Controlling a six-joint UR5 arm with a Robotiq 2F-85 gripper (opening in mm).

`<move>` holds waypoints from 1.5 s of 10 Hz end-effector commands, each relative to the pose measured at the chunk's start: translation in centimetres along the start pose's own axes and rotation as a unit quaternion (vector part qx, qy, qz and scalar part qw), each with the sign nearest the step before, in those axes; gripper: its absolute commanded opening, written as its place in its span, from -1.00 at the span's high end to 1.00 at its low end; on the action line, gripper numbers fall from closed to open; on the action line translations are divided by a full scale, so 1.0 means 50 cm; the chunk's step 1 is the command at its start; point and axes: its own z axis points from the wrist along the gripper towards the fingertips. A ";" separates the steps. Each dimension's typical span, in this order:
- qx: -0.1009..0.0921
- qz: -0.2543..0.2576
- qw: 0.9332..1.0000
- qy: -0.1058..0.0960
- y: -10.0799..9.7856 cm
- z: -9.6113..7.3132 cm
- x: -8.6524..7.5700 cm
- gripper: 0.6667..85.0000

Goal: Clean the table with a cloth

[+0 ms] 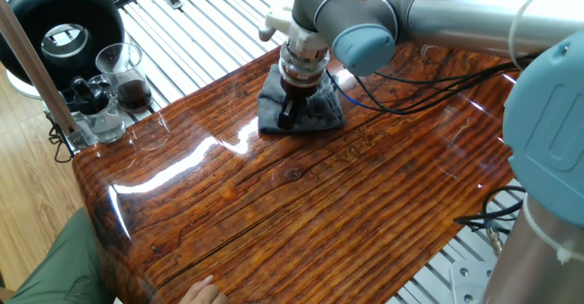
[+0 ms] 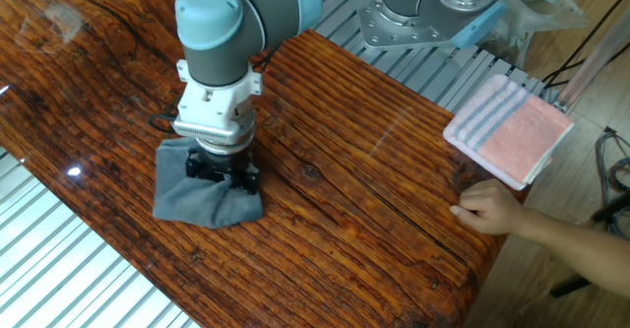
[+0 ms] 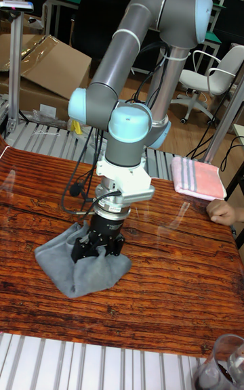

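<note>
The blue-grey cloth (image 1: 315, 114) (image 2: 195, 195) (image 3: 64, 263) lies bunched on the glossy reddish-brown table (image 1: 319, 204) (image 2: 374, 170) (image 3: 176, 282), near one long edge. My gripper (image 1: 289, 114) (image 2: 224, 174) (image 3: 99, 249) points straight down into the cloth. Its black fingers are closed on a fold and press it onto the wood. The fingertips are sunk in the fabric, so they are partly hidden.
A folded pink striped towel (image 2: 510, 131) (image 3: 198, 177) lies at the table's end, with a person's hand (image 2: 492, 210) (image 3: 224, 210) beside it. Glass vessels with dark liquid (image 1: 128, 76) stand on the slatted frame by a corner. Cables (image 1: 411, 76) trail across the wood behind the arm.
</note>
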 end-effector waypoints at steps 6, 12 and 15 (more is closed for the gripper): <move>-0.075 0.082 0.994 0.009 0.103 0.006 -0.020 0.99; -0.060 0.131 0.990 -0.001 0.198 0.007 -0.068 0.99; -0.041 0.158 0.986 -0.015 0.262 0.032 -0.084 0.99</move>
